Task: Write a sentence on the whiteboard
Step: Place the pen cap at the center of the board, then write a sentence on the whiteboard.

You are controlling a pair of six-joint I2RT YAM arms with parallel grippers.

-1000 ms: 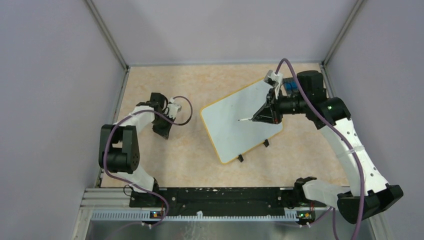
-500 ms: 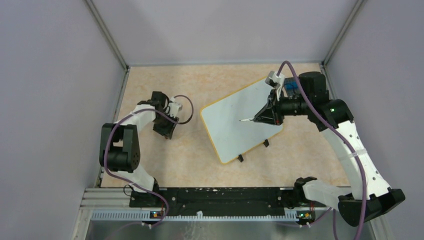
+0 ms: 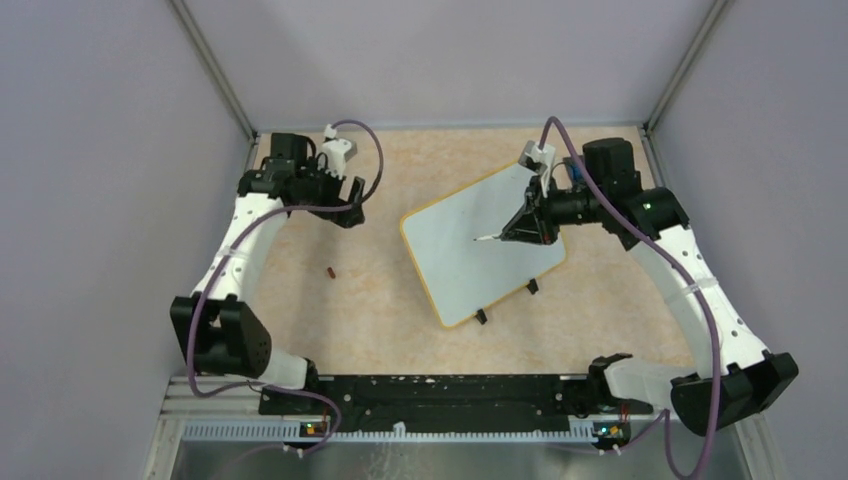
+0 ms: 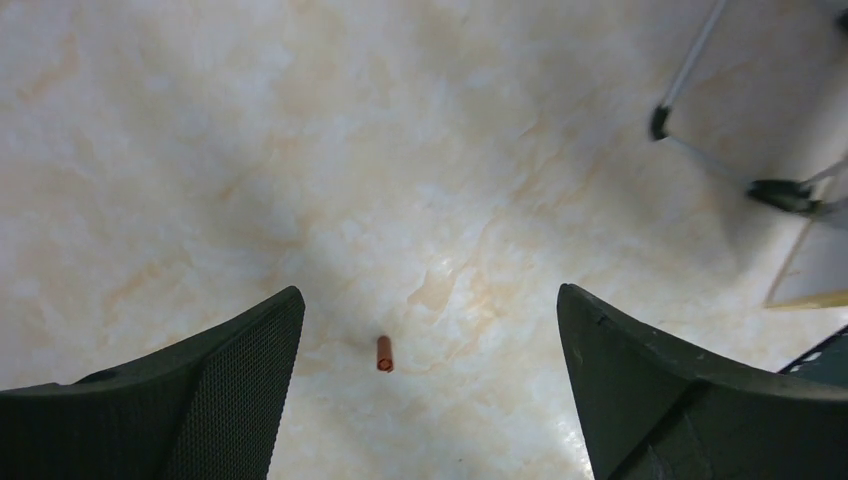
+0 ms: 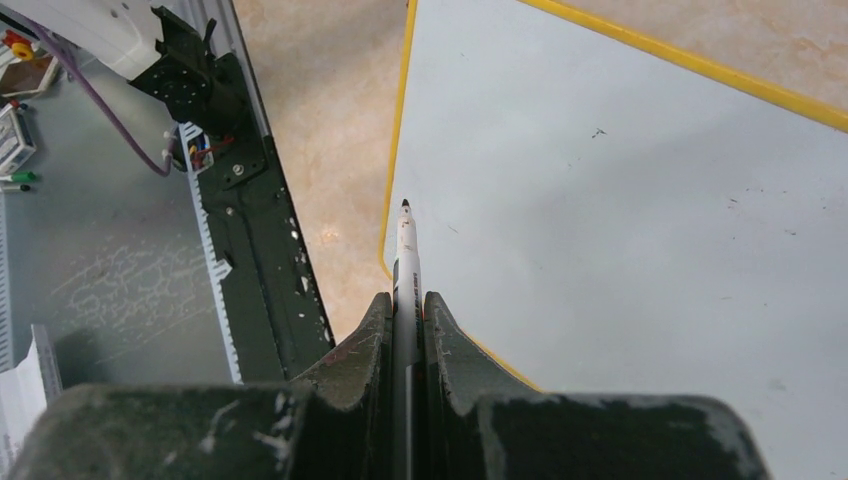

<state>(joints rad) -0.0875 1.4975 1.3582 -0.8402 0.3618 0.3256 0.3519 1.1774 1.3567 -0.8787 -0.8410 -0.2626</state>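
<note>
The whiteboard (image 3: 470,255) lies tilted on the table, white with a yellow rim, and no sentence is in view on its face (image 5: 640,190). My right gripper (image 3: 517,230) hovers over its middle, shut on a white marker (image 5: 406,245) whose dark tip points toward the board's left edge. In the right wrist view the right gripper (image 5: 407,300) clamps the marker's barrel. My left gripper (image 3: 347,210) is raised at the back left, open and empty (image 4: 428,293). A small reddish marker cap (image 4: 384,353) lies on the table below it, also seen from above as the cap (image 3: 331,271).
A small blue studded plate (image 3: 583,176) sits behind the right wrist. The board's black clip feet (image 3: 481,316) stick out at its near edge. The black base rail (image 3: 430,392) runs along the front. Grey walls enclose the table on three sides.
My left gripper has opened, let go of the reddish cap, and risen toward the back left; the cap now lies on the table. The right gripper stayed almost still with the marker.
</note>
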